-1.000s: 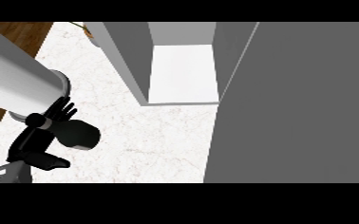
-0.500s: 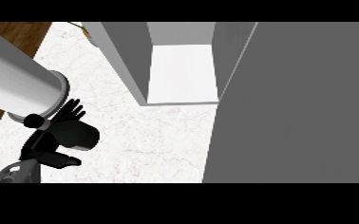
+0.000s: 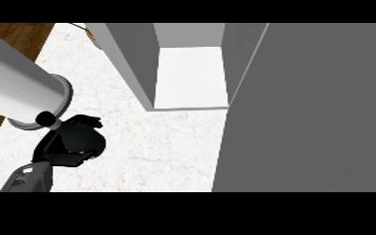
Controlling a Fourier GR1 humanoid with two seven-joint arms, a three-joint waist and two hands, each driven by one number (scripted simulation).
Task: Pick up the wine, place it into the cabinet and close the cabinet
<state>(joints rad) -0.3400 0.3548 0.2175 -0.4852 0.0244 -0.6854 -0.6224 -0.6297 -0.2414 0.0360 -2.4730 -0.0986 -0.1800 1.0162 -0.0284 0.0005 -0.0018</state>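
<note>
The wine (image 3: 26,177) sits well left of the open cabinet (image 3: 189,74), its long axis slanting away from it; I cannot tell which end is the neck. The left hand (image 3: 73,139) curls round its cabinet-side end. Only white counter (image 3: 169,144) lies between.

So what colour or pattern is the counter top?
The counter top is white with faint speckled marbling, best seen in the head view.
</note>
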